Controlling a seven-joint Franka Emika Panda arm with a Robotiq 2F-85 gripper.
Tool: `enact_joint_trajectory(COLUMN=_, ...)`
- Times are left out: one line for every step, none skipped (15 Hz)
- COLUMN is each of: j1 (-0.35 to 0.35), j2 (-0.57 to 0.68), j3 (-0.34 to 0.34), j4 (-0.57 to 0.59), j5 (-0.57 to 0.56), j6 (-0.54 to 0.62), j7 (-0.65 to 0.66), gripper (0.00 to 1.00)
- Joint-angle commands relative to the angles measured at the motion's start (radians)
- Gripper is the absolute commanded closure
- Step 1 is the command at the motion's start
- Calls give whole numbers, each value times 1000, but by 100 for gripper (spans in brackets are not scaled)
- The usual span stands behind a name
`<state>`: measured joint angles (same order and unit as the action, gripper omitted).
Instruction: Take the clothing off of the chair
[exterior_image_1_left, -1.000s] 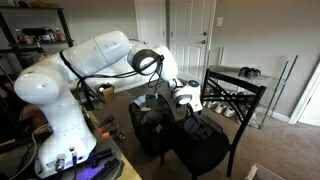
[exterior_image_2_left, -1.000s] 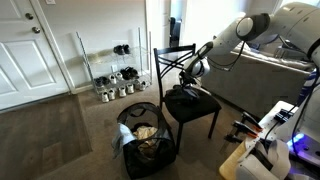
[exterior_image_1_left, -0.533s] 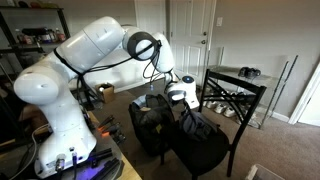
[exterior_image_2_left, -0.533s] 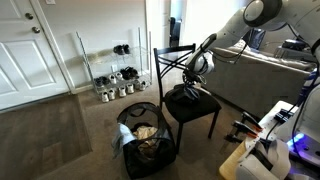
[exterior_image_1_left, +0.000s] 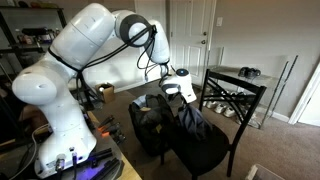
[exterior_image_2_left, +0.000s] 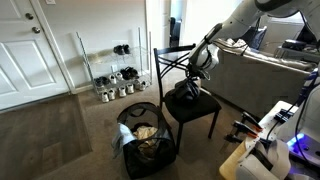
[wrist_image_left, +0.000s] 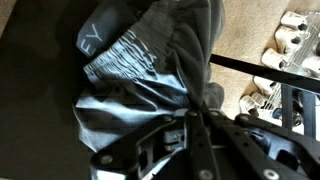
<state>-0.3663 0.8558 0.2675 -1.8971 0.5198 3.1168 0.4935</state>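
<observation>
A dark piece of clothing (exterior_image_1_left: 190, 118) hangs from my gripper (exterior_image_1_left: 186, 100) above the black chair (exterior_image_1_left: 205, 150); its lower end still touches the seat. In an exterior view the clothing (exterior_image_2_left: 187, 93) is bunched over the chair seat (exterior_image_2_left: 195, 108) under the gripper (exterior_image_2_left: 193, 80). In the wrist view the dark clothing (wrist_image_left: 140, 60) with a light waistband label hangs from the shut fingers (wrist_image_left: 195, 118), over the black seat.
A black hamper (exterior_image_2_left: 143, 140) with light clothes stands on the carpet beside the chair, also seen in an exterior view (exterior_image_1_left: 150, 125). A shoe rack (exterior_image_2_left: 115, 80) stands by the white door. The shoe rack is behind the chair.
The gripper has risen over the chair, lifting the clothing so it stretches up from the seat. The arm has swung upward.
</observation>
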Motion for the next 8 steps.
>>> enact_joint_trajectory(j1=-54, j2=-96, j3=57, j4=-118, j5=47, j6=43, j7=-67, gripper=100)
enact_joint_trajectory(j1=-57, j2=-107, j3=60, j4=-133, j5=49, j6=50, j7=-63, gripper=100)
enact_joint_trajectory(j1=-65, j2=-116, j3=68, j4=-146, j5=48, j6=56, j7=-64, gripper=100)
enact_joint_trajectory(j1=-86, j2=-121, j3=85, j4=-162, j5=14, j6=69, j7=-39, gripper=100)
enact_joint_trajectory(j1=-93, j2=-128, j3=92, j4=-173, j5=13, j6=73, j7=-37, gripper=100)
enact_joint_trajectory(j1=-42, j2=-78, j3=46, j4=-100, j5=36, j6=37, j7=-35, gripper=100)
enact_joint_trajectory(j1=-45, j2=-80, j3=48, j4=-104, j5=36, j6=38, j7=-35, gripper=99)
enact_joint_trajectory(j1=-42, j2=-78, j3=45, j4=-102, j5=35, j6=37, j7=-35, gripper=99)
